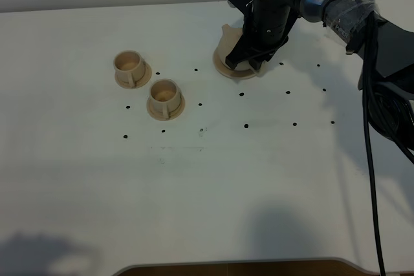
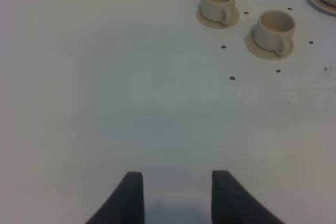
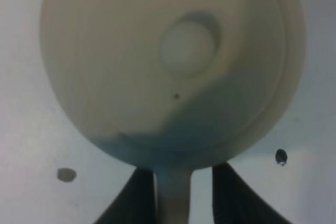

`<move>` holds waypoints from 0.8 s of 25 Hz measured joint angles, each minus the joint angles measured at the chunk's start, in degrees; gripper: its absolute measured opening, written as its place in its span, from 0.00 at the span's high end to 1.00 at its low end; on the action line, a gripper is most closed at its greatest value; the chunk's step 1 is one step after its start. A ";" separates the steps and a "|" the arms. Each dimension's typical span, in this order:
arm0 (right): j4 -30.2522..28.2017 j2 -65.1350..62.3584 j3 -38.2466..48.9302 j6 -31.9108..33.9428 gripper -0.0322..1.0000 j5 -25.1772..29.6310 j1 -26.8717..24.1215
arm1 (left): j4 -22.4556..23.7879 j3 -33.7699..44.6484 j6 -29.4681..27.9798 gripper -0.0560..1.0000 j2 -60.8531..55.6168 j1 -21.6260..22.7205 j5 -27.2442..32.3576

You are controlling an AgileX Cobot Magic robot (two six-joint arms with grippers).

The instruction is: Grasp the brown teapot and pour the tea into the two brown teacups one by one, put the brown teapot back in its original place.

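Left pincer: seen only on its own wrist cam, spread, nothing between the fingers, over bare white desk.

Overhead, from desk centre: two cups at about 10 o'clock. Back cup and front cup each stand upright on a small round saucer. They are close but apart, with the front one at roughly 4 o'clock from the back one. Handles point toward about 6 o'clock. The insides look plain tan.

Small black dots are scattered across the middle of the desk.

Teapot is at about 1 o'clock from centre and 2 o'clock from the front cup, well apart from both cups. It sits on a round saucer on the desk, lid on, knob visible. It is mostly hidden under the right arm, which reaches in from 2 o'clock.

Right pincer is down at the teapot, fingers either side of the handle. One finger is right against the handle. A sliver of desk shows between the handle and the other finger, so the pincer is spread around it, not clamped.
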 joint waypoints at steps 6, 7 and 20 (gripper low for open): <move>-0.15 0.02 0.00 0.00 0.72 0.11 0.00 | 0.00 0.00 0.00 0.63 0.00 0.00 0.00; -0.21 0.02 0.00 0.00 0.72 0.11 0.00 | 0.00 0.00 0.00 0.63 0.00 0.00 0.00; -1.33 0.07 -0.37 -3.66 0.64 0.27 0.00 | 0.00 0.00 0.00 0.63 0.00 0.00 0.00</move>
